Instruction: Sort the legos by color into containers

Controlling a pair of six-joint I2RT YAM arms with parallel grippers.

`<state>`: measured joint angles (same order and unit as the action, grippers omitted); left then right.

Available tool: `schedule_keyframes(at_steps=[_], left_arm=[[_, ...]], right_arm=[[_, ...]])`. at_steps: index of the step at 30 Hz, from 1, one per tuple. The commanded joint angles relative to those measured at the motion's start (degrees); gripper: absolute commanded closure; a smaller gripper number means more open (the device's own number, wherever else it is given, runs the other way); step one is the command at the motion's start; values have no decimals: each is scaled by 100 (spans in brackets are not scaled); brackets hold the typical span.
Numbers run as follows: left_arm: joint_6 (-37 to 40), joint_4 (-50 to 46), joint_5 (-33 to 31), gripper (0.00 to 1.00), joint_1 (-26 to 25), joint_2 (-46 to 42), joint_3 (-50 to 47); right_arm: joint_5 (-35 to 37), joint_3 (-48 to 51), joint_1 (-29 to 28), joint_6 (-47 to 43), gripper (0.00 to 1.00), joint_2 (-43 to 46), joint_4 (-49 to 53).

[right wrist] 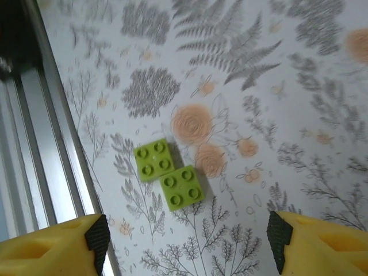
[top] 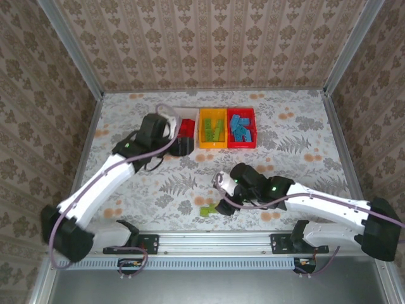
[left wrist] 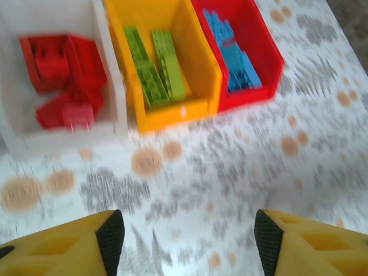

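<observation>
Two lime legos [right wrist: 168, 172] lie at twelve o'clock of my spread right gripper [right wrist: 188, 244]; next I lower and pinch one. My left gripper [left wrist: 187, 241] hangs spread, empty.

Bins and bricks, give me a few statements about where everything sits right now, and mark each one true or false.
1. The yellow bin holds green bricks. True.
2. The red bin holds red bricks. False: it holds blue bricks; the red bricks lie in the white bin.
3. Two loose green bricks lie on the table, touching at a corner. True.
4. The right jaws are shut on a green brick. False: they stand open above the two loose green bricks and hold nothing.
5. The left jaws stand open and empty, over the table in front of the bins. True.
</observation>
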<state>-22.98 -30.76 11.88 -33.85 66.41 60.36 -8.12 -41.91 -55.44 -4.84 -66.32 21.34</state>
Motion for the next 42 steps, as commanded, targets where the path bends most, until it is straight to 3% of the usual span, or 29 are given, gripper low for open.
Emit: schedule_keyframes(at_steps=[1,8,14,21,26,32,38,42], left_arm=[[-111,-664,940,33,96,-1001,-576],[-416,-1731,1047,31,106,-2746,-1409],[-510,-1827,847,31,106,-3096,-1641],[-477,-1911,1073,31,106,-3292,-1664],[-536,-2076,1133,30,106,-3332,-1589],[-545,-2111,1238,30,109,-3363,-1562],[-580,-2029,1203,30,106,-3362,-1563],[-545,-1705,1159,29,106,-3163,-1455]], right_arm=[[135,-334,-168,-779,22,-616,296],[496,-268,-429,-1365,20,-1294,97],[753,-382,-433,-1575,19,-2007,-423],[696,-738,-433,-1621,21,-2651,-455],[583,-883,-433,-1494,32,-2919,-385],[511,-978,-437,-1411,56,-3031,-254],[687,-972,-356,-1185,66,-2667,-271],[853,-1146,75,-848,67,-2067,-181]])
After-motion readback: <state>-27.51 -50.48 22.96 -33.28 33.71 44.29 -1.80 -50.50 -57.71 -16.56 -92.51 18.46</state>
